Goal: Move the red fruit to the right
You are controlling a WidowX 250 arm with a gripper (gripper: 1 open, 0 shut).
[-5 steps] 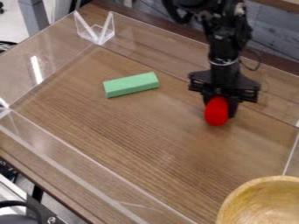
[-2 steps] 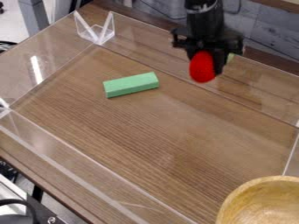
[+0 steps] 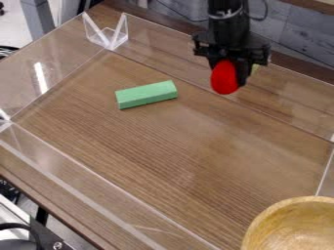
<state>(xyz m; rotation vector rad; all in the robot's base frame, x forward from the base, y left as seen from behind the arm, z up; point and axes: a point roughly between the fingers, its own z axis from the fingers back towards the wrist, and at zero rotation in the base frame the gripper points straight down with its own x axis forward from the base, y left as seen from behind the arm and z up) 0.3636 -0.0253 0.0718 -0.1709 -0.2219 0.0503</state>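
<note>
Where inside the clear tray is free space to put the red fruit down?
Bare wood stretches right of the green block, below the gripper holding the red fruit, down to the wooden bowl. Only the block occupies the left-centre.

light: bright, even | glare: clear walls (image 3: 53,68) | focus: soft, low-resolution

Block (image 3: 146,94) lies on the worktop (image 3: 170,156), left of centre, inside the clear-walled tray (image 3: 39,73). Fruit (image 3: 228,75) hangs in the hand (image 3: 229,68), behind and right of the block, off the surface. Bowl (image 3: 294,227) at near right corner.
</note>
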